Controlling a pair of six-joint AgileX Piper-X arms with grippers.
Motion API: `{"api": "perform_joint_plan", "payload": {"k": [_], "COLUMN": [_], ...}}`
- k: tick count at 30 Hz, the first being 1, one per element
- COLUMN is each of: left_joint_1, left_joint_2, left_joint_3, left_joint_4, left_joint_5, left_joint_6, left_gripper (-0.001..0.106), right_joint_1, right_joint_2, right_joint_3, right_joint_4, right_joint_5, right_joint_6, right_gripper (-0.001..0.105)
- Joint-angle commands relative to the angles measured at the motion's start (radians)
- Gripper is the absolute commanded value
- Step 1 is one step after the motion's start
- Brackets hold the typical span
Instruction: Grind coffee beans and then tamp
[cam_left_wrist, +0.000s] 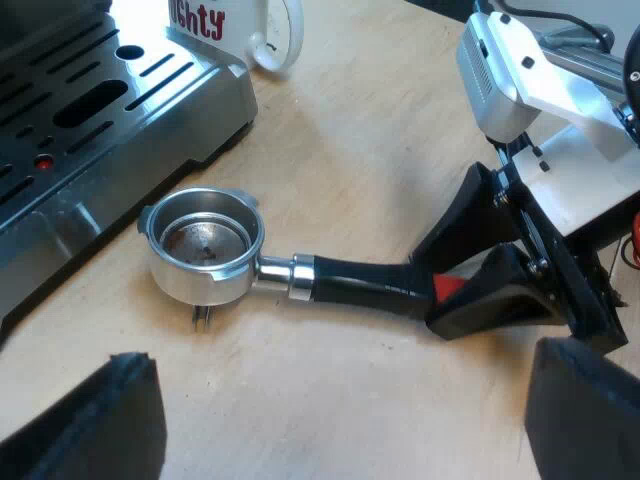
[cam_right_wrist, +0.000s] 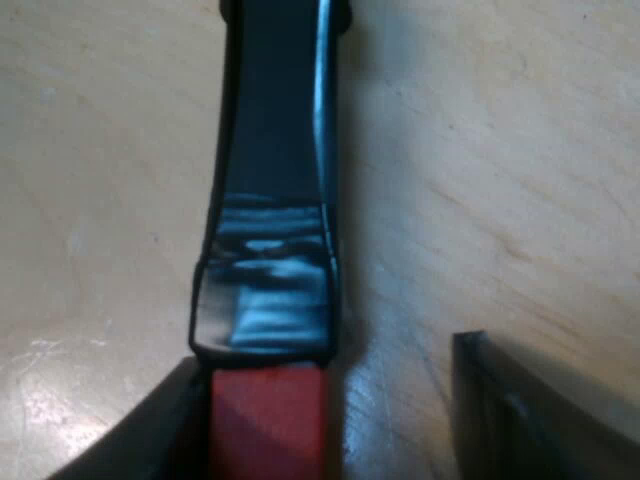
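Wooden table (cam_left_wrist: 380, 130), one holder (cam_left_wrist: 205, 242), one mug (cam_left_wrist: 268, 30), one machine (cam_left_wrist: 120, 105)

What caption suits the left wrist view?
Right gripper with black fingers straddling the silver metal holder's red-ended dark handle.

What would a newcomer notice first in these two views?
The metal holder lies loose on the wooden table beside the espresso machine, with some dark residue in its basket. The right gripper straddles the handle's red end, open, with one finger close against it and the other apart. A mug with red lettering stands by the machine.
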Motion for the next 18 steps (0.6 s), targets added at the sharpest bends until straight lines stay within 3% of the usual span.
{"api": "perform_joint_plan", "payload": {"k": [1,18], "left_joint_1": [-0.004,-0.004], "left_joint_2": [-0.007,-0.007], "left_joint_3": [0.0,0.0], "left_joint_4": [0.003,0.003], "left_joint_5": [0.007,0.007], "left_joint_6": [0.001,0.001], "left_gripper": [0.081,0.081], "right_joint_1": [-0.004,-0.004], "right_joint_2": [-0.007,-0.032], "right_joint_3": [-0.009,-0.19], "right_joint_4": [0.002,0.4], "right_joint_5": [0.007,0.007], "right_joint_6": [-0.011,-0.011], "right_gripper": [0.064,0.066]}}
